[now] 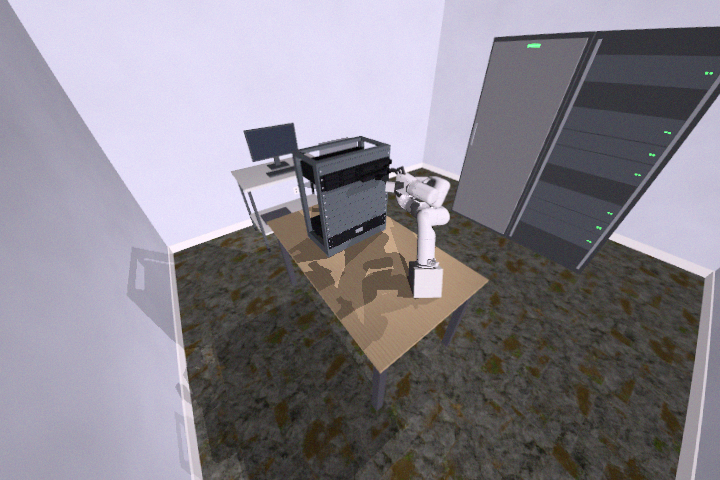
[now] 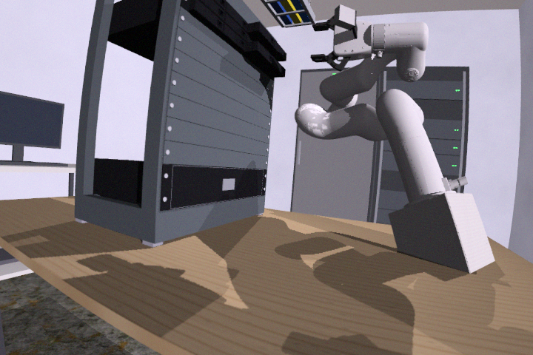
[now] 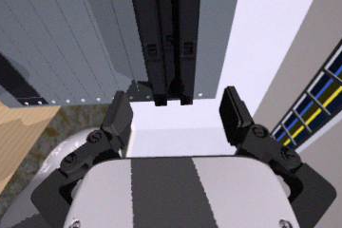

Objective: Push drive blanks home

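Task's at an early-to-mid stage, prob.; exact count n/a. The storage chassis point(image 1: 346, 177) point(image 2: 215, 18) point(image 3: 152, 26) sits high in the open-frame rack point(image 1: 320, 209) point(image 2: 153, 125) point(image 3: 217, 47), its dark drive blanks facing the arm side. At least two blocks stand proud toward the chassis's right end: an upper drive blank point(image 2: 263, 34) point(image 3: 187, 71) and a lower drive blank point(image 2: 260, 54) point(image 3: 159, 71), w/ a recessed strip between. Whether more stick out, or any has latched, can't tell; the one to leave (top row, 3rd from L) can't be picked out for sure. So pushing is left to do, at least in part.

Rack looks upright on the wooden table point(image 1: 429, 333) point(image 2: 275, 301). Besides the chassis it holds plain grey filler panels below, then a black unit w/ a pale label point(image 1: 341, 235) point(image 2: 195, 186) at the bottom.

Gripper point(image 1: 393, 176) point(image 2: 317, 41) point(image 3: 175, 100) is spread wide, nothing in it, apart from the blanks. Prob. needs closing & careful lining up before a straight push; an off-line shove could catch the blank to be left.
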Controlling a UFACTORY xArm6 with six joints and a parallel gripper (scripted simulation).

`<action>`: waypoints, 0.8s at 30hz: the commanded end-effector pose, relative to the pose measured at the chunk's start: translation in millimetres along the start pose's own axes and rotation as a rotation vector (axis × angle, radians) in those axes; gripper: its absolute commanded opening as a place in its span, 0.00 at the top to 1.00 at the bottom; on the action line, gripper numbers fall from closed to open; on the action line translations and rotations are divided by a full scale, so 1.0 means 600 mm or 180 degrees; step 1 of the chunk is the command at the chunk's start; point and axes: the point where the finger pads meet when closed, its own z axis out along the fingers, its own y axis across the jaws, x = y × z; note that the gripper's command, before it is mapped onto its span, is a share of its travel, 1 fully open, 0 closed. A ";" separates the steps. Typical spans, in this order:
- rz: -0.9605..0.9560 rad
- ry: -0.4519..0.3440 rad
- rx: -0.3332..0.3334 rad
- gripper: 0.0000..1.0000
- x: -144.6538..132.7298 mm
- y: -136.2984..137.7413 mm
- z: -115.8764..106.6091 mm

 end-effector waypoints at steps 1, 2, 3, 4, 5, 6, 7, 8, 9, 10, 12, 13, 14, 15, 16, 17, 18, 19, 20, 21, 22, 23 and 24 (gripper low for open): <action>0.0003 0.0001 0.0003 0.00 0.000 0.001 0.000; 0.0003 0.0001 0.0003 0.00 0.000 0.001 0.000; 0.0003 0.0001 0.0003 0.00 0.000 0.001 0.000; 0.0003 0.0001 0.0003 0.00 0.000 0.001 0.000; 0.0003 0.0001 0.0003 0.00 0.000 0.001 0.000; 0.0003 0.0001 0.0003 0.00 0.000 0.001 0.000; 0.0003 0.0001 0.0003 0.00 0.000 0.001 0.000; 0.0003 0.0001 0.0003 0.00 0.000 0.001 0.000; 0.0003 0.0001 0.0003 0.00 0.000 0.001 0.000; 0.0003 0.0001 0.0003 0.00 0.000 0.001 0.000; 0.0003 0.0001 0.0003 0.00 0.000 0.001 0.000; 0.0003 0.0001 0.0003 0.00 0.000 0.001 0.000; 0.0003 0.0001 0.0003 0.00 0.000 0.001 0.000; 0.0003 0.0001 0.0003 0.00 0.000 0.001 0.000; 0.0003 0.0001 0.0003 0.00 0.000 0.001 0.000; 0.0003 0.0001 0.0003 0.00 0.000 0.001 0.000; 0.0003 0.0001 0.0003 0.00 0.000 0.001 0.000; 0.0003 0.0001 0.0003 0.00 0.000 0.001 0.000; 0.0003 0.0001 0.0003 0.00 0.000 0.001 0.000; 0.0003 0.0001 0.0003 0.00 0.000 0.001 0.000; 0.0003 0.0001 0.0003 0.00 0.000 0.001 0.000; 0.0003 0.0001 0.0003 0.00 0.000 0.001 0.000; 0.0003 0.0001 0.0003 1.00 0.000 0.001 0.000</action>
